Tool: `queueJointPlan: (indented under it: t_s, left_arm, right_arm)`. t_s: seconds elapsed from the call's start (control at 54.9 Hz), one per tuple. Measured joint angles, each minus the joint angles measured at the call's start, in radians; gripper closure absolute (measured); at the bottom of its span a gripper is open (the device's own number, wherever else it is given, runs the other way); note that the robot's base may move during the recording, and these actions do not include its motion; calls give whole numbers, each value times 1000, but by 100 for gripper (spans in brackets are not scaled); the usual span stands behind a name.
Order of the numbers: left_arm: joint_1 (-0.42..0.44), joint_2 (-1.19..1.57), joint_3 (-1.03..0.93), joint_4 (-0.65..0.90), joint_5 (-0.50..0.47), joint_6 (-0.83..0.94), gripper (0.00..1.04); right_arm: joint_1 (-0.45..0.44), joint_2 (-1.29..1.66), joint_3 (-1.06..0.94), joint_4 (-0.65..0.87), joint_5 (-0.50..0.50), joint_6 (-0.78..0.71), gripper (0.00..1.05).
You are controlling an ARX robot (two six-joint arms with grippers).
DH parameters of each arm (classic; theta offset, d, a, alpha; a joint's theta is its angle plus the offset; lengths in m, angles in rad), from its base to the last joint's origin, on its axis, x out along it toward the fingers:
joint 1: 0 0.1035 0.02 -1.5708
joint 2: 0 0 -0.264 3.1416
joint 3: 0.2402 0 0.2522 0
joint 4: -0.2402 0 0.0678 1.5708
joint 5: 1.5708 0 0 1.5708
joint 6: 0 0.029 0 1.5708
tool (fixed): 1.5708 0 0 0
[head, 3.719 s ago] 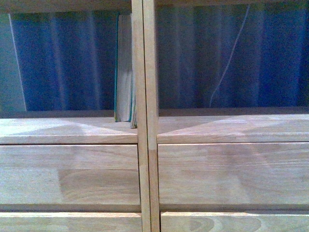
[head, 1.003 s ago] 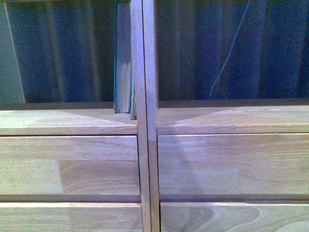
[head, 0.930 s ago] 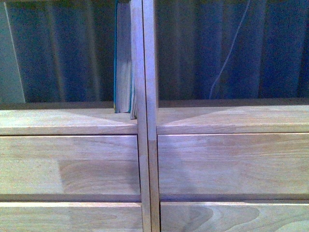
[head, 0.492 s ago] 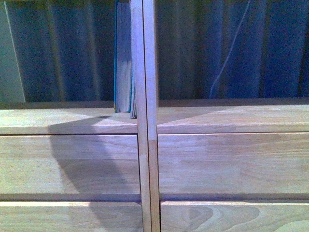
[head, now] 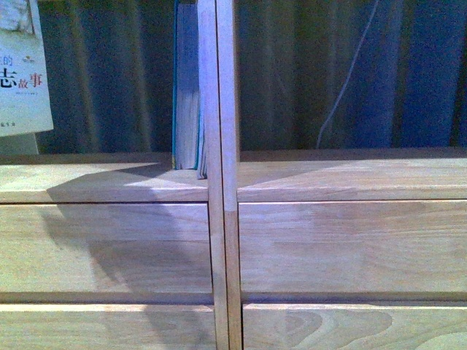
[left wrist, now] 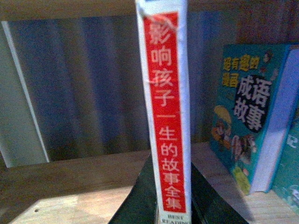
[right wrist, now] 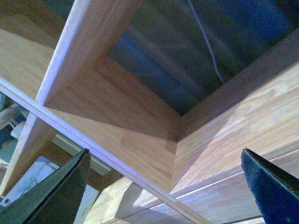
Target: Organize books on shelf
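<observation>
My left gripper (left wrist: 170, 205) is shut on the white-covered paperback (left wrist: 166, 112), held upright with its red spine toward the wrist camera. The paperback's cover (head: 22, 69) shows at the far left of the front view, above the left shelf board (head: 102, 182). Teal-covered books (left wrist: 252, 116) stand on that board beside the held book; in the front view they (head: 187, 95) lean against the central post (head: 219, 109). My right gripper (right wrist: 163, 179) is open and empty, facing a corner of the right compartment (right wrist: 177, 135). Neither arm shows in the front view.
The light wood shelf has plain drawer fronts (head: 102, 248) below both open compartments. A dark blue curtain (head: 350, 73) and a thin white cable (head: 343, 80) show through the backless frame. A pale wall strip (left wrist: 18, 121) shows behind the left compartment.
The white-covered paperback has come into the front view at the far left. Its shadow has spread further across the left shelf board and drawer front. The teal books have not moved.
</observation>
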Motion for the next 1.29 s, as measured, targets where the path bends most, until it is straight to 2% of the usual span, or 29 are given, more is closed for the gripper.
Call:
queueJointPlan:
  t_s: [0.565,0.911,1.167,1.294]
  left_arm:
    - [-139,307,335,-46,-31,46,98]
    - [-195,479,486,-86,-82,127,98]
    - [-217,554,615,-115,-111,129,98]
    - [-259,571,652,-133,-122,126,98]
  right_arm:
    - [79,-5,81,-45,24,-66,7]
    - [79,-8,113,-65,-5,-80,7]
    - [78,3,125,-36,-14,-80,7]
    - [80,23,126,-16,-15,-79,7]
